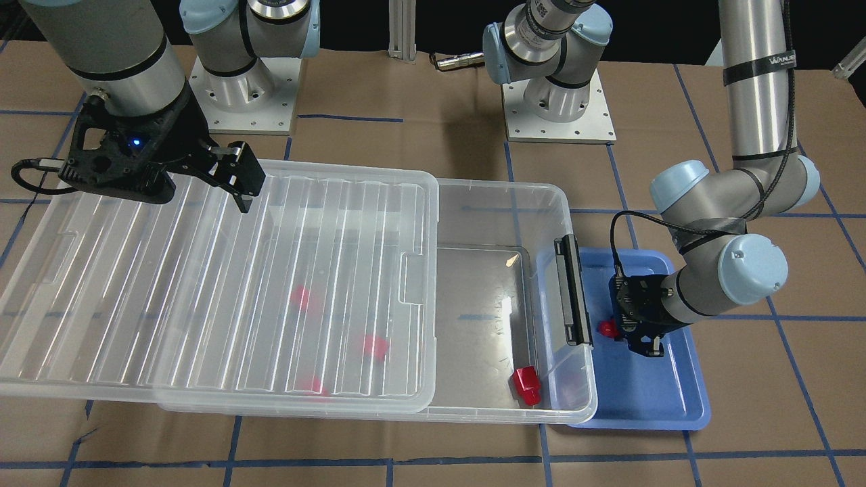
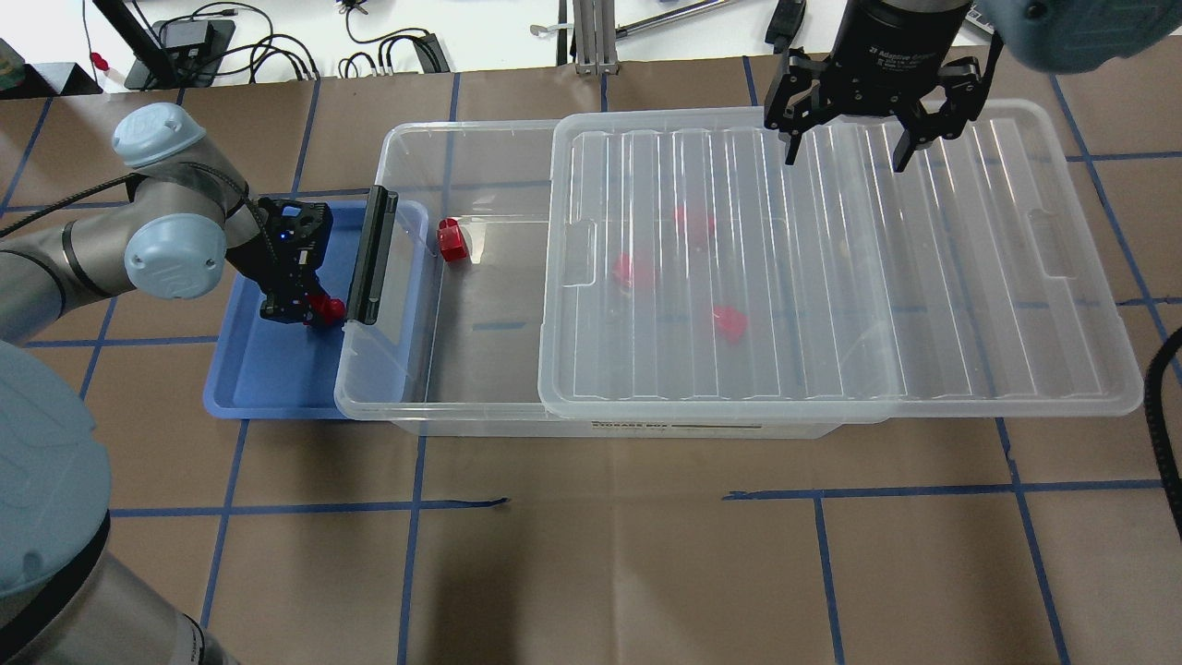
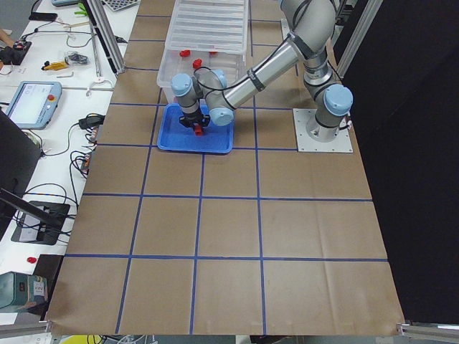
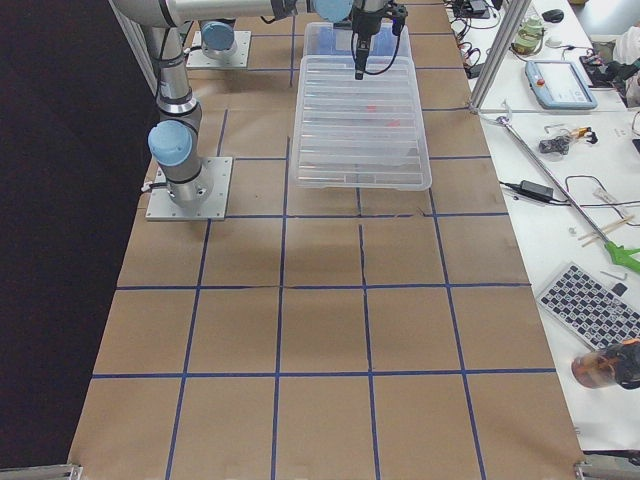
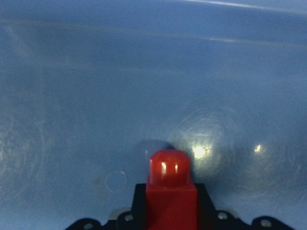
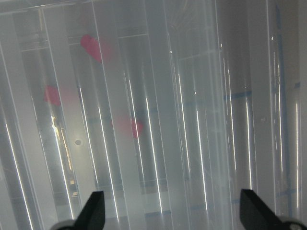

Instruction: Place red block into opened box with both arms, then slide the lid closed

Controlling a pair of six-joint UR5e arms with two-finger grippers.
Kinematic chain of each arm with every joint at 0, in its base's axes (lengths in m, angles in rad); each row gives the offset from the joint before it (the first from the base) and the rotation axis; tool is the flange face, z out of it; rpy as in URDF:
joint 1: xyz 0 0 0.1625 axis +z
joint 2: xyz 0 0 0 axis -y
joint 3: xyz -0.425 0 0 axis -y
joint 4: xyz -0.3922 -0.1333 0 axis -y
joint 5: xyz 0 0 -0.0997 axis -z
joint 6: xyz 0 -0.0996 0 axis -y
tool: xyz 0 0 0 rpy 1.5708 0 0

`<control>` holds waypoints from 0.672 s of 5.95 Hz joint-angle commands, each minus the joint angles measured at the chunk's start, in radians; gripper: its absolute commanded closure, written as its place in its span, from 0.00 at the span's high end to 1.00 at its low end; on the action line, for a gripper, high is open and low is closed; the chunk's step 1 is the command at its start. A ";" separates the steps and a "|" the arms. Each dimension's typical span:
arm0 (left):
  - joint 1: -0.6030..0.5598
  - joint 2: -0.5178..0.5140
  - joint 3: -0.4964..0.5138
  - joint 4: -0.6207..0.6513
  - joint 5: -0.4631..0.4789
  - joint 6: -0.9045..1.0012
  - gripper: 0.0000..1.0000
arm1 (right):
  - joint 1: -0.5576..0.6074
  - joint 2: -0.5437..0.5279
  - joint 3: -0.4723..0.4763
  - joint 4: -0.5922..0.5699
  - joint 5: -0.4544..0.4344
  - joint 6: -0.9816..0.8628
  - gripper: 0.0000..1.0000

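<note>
My left gripper is shut on a red block, low over the blue tray beside the box's black latch bar. The left wrist view shows this block between the fingers, with its stub pointing forward. The clear box is open at its latch end, where another red block lies inside. The ribbed lid covers the rest of the box, and three red blocks show blurred through it. My right gripper hangs open above the lid's far edge, holding nothing.
The lid overhangs the box's end on my right side. Both arm bases are bolted to the paper-covered table behind the box. A side bench holds cables and a tablet.
</note>
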 commanded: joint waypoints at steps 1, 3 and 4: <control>-0.001 0.029 0.024 -0.014 0.004 -0.001 0.06 | -0.008 -0.031 0.016 0.004 -0.001 -0.023 1.00; -0.003 0.134 0.099 -0.197 -0.005 -0.036 0.04 | -0.020 -0.036 0.018 0.008 -0.013 -0.049 1.00; -0.050 0.201 0.147 -0.312 -0.004 -0.071 0.01 | -0.031 -0.043 0.018 0.013 -0.002 -0.058 1.00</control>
